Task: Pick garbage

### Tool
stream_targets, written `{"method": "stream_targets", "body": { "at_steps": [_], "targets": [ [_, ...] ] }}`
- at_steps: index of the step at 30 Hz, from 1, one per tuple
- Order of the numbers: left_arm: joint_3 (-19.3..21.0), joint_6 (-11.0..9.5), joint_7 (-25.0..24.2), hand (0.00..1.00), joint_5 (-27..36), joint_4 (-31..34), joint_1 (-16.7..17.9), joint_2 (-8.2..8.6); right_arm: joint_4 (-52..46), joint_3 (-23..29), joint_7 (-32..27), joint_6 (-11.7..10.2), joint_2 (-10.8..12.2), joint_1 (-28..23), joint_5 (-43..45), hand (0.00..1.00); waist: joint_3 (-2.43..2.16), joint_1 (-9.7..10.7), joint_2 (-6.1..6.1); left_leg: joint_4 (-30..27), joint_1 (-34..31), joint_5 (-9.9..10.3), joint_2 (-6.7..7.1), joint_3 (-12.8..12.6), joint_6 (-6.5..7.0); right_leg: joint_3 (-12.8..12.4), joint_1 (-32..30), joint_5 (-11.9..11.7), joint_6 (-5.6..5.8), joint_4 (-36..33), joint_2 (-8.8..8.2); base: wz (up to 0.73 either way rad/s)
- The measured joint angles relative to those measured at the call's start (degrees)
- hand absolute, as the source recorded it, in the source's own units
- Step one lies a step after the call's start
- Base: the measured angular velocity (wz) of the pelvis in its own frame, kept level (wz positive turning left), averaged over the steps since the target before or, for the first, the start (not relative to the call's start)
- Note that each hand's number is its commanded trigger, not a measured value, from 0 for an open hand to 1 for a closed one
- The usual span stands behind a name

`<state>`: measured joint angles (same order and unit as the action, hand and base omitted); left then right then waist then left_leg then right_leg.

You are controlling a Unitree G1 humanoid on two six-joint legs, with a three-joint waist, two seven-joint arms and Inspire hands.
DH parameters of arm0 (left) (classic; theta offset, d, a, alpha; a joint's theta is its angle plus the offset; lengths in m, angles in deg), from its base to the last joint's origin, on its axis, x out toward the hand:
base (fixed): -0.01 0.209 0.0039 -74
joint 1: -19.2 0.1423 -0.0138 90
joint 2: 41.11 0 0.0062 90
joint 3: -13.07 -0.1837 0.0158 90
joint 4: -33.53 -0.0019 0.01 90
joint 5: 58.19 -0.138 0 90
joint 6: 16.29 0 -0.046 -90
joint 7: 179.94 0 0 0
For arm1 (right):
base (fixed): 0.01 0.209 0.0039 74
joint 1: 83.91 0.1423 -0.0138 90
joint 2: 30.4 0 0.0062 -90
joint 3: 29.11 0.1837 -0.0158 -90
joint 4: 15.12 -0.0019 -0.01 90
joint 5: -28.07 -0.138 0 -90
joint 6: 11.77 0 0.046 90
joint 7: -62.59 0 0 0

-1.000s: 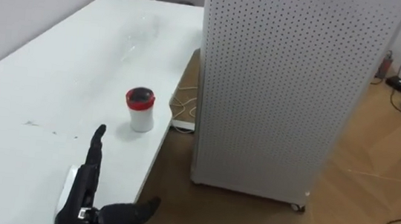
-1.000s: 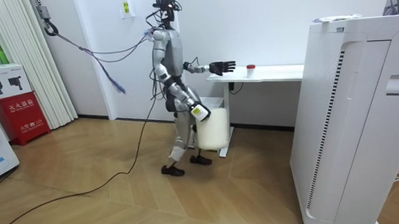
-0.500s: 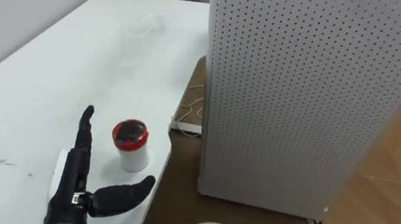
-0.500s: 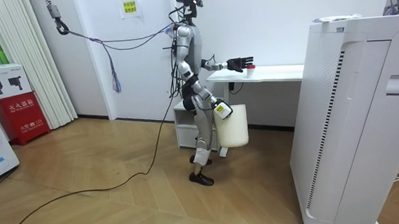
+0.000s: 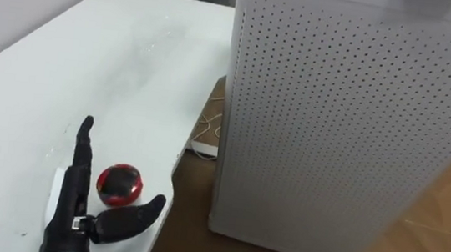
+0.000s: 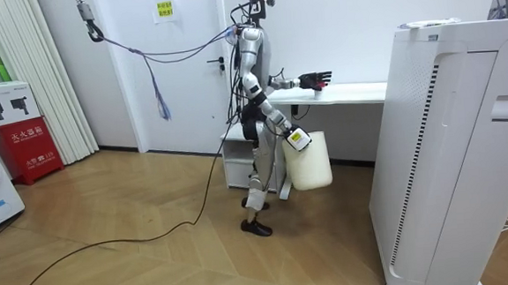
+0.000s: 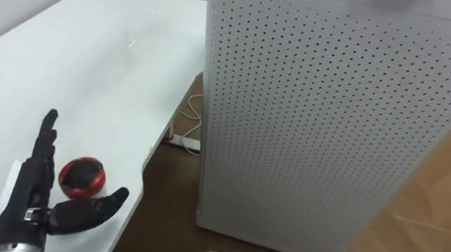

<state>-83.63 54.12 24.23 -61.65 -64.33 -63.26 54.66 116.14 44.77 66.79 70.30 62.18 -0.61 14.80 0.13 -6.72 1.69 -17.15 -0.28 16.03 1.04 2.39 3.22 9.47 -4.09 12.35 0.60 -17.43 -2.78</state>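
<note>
Left eye view: left hand (image 5: 71, 209), fingers straight, thumb apart, now closer, just beside red-lidded cup (image 5: 120, 183).

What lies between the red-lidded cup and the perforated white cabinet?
In the left eye view loose cables lie between them: beyond the red-lidded cup comes a bare strip of table, then wood floor up to the perforated cabinet.
</note>
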Motion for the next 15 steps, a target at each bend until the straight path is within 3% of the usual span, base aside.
{"method": "stream_targets", "body": {
  "at_steps": [2, 4, 5, 6, 7, 9, 11, 13, 14, 15],
  "targets": [
    [-0.11, 0.37, 0.03, 0.0, 0.14, -0.01, 0.02, -0.07, -0.01, -0.22, 0.33, 0.04, 0.03, -0.06, 0.02, 1.0, 0.01, 0.25, 0.13, -1.05, -0.11, -0.09, -0.02, -0.77, -0.16, -0.82, 1.5, -0.47, -0.12, 1.63, -0.24, 0.14],
    [-0.28, 0.51, 0.0, 0.0, 0.35, -0.03, 0.02, -0.16, -0.04, -0.49, 0.28, 0.06, 0.64, -0.14, -0.02, 1.0, 1.08, 0.46, 1.68, -7.7, -3.78, 0.09, 0.86, -2.47, -2.08, -6.6, 4.13, -1.11, 0.48, 4.57, -1.23, 0.38],
    [-0.73, 0.53, 0.01, 0.0, 0.21, -0.01, -0.35, 0.1, -0.06, -0.23, 0.06, 0.05, 0.76, -0.3, -0.31, 1.0, 0.78, 1.26, 1.84, -3.48, -6.57, -1.52, 0.29, -1.81, -3.53, -9.43, 4.07, -1.16, 0.74, 4.75, -1.14, 0.64],
    [-1.44, 0.53, 0.13, 0.0, 0.13, -0.03, -0.61, 0.08, 0.01, 0.55, -0.28, 0.63, 1.22, -0.33, -0.27, 1.0, 0.27, 1.43, 2.27, -2.06, -7.86, -3.35, -0.34, -3.74, -0.92, -9.65, 3.08, -0.65, 1.57, 4.42, -1.34, 0.5],
    [-1.58, 0.53, 0.42, 0.0, 0.13, -0.04, -0.41, 0.08, -0.13, 0.64, -0.33, 0.66, 1.31, -0.25, -0.18, 1.0, 0.27, 1.1, 2.46, -1.67, -7.72, -3.65, -0.36, -4.36, -0.65, -8.8, 2.87, -0.81, 1.84, 4.42, -1.39, 0.05],
    [-1.5, 0.82, 1.98, 0.0, 0.16, -0.15, 1.31, -0.6, -1.69, 0.62, -0.32, 0.63, 1.29, -0.3, 0.38, 1.0, 0.5, -0.05, 2.08, -1.83, -6.35, -3.65, -0.25, -4.99, -0.6, -4.24, 3.79, -1.6, 1.89, 5.87, -1.34, -0.31],
    [-1.34, 0.83, 2.54, 0.0, 0.17, -0.15, 1.56, -1.43, -3.16, 0.62, -0.31, 0.6, 1.24, -0.38, 1.02, 1.0, 0.52, 0.16, 1.42, -1.32, -5.5, -3.63, -0.11, -4.29, -0.6, -1.94, 5.02, -2.35, 1.84, 6.74, -1.38, -0.12],
    [-1.36, 0.83, 2.62, 0.01, 0.14, -0.15, 1.54, -1.74, -3.79, 0.6, -0.21, 0.59, 1.25, -0.43, 1.32, 1.0, 0.52, 0.51, 1.13, -0.3, -4.76, -3.62, -0.01, -4.29, -0.59, -1.54, 5.58, -2.37, 1.85, 7.32, -1.43, -0.02],
    [-1.47, 0.83, 2.64, 0.06, 0.1, -0.2, 1.55, -1.63, -3.79, 0.48, 0.19, 0.58, 1.31, -0.49, 1.38, 1.0, 0.61, 0.66, 0.97, -0.16, -4.64, -3.62, -0.04, -4.28, -0.59, -1.54, 6.06, -2.37, 1.85, 7.47, -1.35, -0.03],
    [-1.7, 0.83, 2.64, 0.31, 0.07, -0.46, 1.57, -1.58, -3.77, 0.37, 0.39, 0.58, 1.33, -0.76, 1.4, 1.0, 0.65, 0.67, 0.86, -0.15, -4.53, -3.62, -0.13, -4.28, -0.6, -1.46, 6.15, -2.36, 1.86, 7.54, -1.25, 0.0]
  ]
}}
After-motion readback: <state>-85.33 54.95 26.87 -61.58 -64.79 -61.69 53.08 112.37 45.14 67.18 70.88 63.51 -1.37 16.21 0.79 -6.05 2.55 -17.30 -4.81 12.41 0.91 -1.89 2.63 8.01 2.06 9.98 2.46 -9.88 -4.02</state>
